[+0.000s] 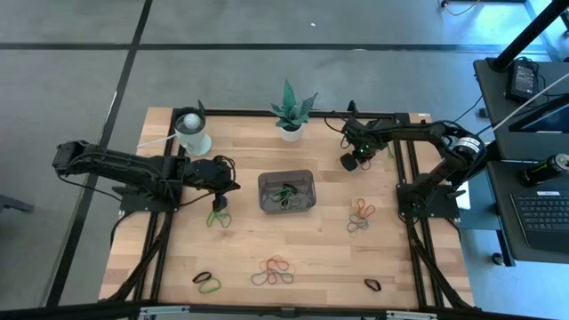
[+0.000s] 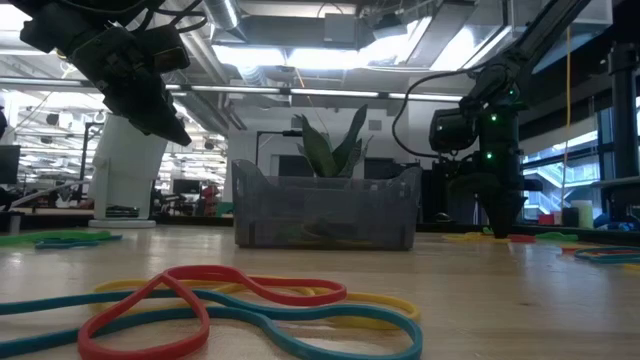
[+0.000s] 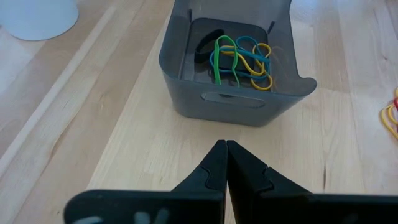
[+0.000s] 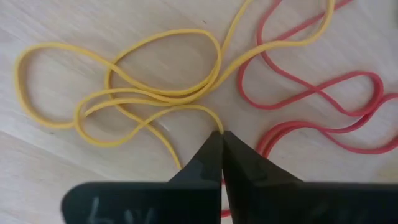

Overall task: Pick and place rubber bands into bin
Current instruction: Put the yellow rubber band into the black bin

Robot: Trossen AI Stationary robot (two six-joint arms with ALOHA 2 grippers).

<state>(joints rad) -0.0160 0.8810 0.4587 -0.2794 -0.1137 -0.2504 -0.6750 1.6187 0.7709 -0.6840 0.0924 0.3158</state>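
The right hand [image 4: 221, 134] is pinching its fingers together on a yellow rubber band [image 4: 118, 93] lying beside red bands [image 4: 317, 93] on the counter [image 1: 240, 244]. The left hand [image 3: 226, 146] is hovering closed and empty, facing the bin [image 3: 233, 102], which is holding several bands.

We see two black arms with boxy jointed links and loose black cables looping along them. The left gripper [image 3: 225, 148] has matte black wedge fingers, notched along their inner edges. The right gripper [image 4: 221, 138] looks the same, with faint scuffs on its base. Green lights glow on the right arm's wrist.
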